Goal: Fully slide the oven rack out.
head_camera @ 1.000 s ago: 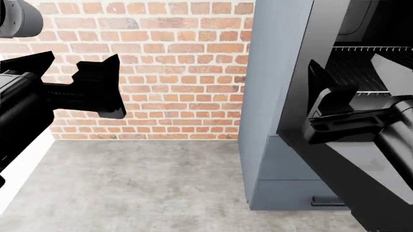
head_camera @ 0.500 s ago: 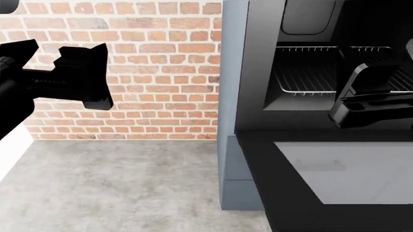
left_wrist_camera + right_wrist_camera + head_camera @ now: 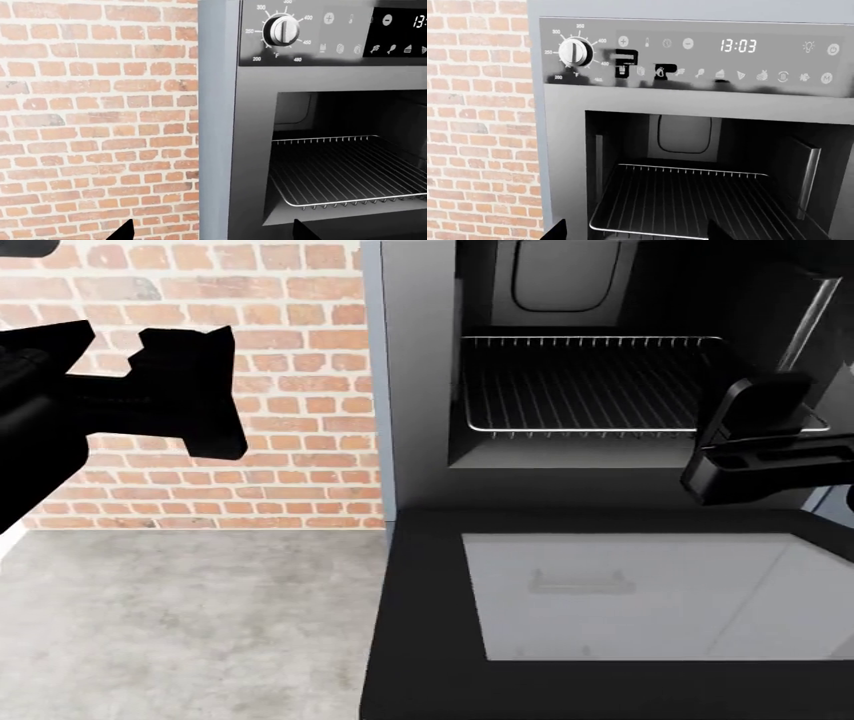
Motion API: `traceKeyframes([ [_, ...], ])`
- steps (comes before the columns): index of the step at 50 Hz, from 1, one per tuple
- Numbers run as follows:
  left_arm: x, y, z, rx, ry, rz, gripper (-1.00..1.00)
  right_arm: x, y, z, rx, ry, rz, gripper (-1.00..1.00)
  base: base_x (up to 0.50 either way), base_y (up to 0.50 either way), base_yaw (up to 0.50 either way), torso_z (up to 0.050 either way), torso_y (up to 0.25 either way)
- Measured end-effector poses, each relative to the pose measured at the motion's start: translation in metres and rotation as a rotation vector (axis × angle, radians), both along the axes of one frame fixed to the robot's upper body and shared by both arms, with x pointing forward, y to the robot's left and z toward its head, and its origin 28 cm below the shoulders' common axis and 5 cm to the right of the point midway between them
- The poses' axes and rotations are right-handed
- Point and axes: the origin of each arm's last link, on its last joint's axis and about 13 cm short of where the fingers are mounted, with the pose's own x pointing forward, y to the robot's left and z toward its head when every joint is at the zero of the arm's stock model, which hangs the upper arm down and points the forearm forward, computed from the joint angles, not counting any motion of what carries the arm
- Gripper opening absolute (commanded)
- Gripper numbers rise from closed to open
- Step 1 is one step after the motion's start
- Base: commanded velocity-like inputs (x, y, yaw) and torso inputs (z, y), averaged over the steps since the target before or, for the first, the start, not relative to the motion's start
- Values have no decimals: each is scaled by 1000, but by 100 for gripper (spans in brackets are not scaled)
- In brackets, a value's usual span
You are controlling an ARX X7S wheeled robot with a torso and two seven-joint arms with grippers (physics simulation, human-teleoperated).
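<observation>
Reaching for the oven rack, door already down

The oven rack (image 3: 587,385) sits fully inside the oven (image 3: 414,390), above the lowered door (image 3: 427,640). The right gripper (image 3: 761,445) is still well back from its front wire; the left gripper (image 3: 180,390) waits by the brick wall (image 3: 307,470). Both grippers' jaws are open. Best approach: level, centred, clamp the front wire, pull straight.

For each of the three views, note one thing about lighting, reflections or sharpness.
Head view: the open door's glass window looks pale and washed out, and both grippers are black silhouettes. Right wrist view: dark shapes reflect in the glossy control panel; clock digits stay sharp. Left wrist view: the oven rack wires gleam crisply against the dark cavity.
</observation>
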Motion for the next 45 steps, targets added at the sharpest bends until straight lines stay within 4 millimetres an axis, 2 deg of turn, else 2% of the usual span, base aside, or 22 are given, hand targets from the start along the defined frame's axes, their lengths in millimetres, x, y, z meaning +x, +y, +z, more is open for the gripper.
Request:
traceKeyframes([
  [38, 1, 0, -6, -17, 15, -5, 100, 4, -1, -9, 17, 22, 13, 100, 0, -500, 0, 0, 0],
  [45, 2, -1, -6, -21, 17, -8, 100, 5, -1, -10, 17, 25, 12, 100, 0, -300, 0, 0, 0],
])
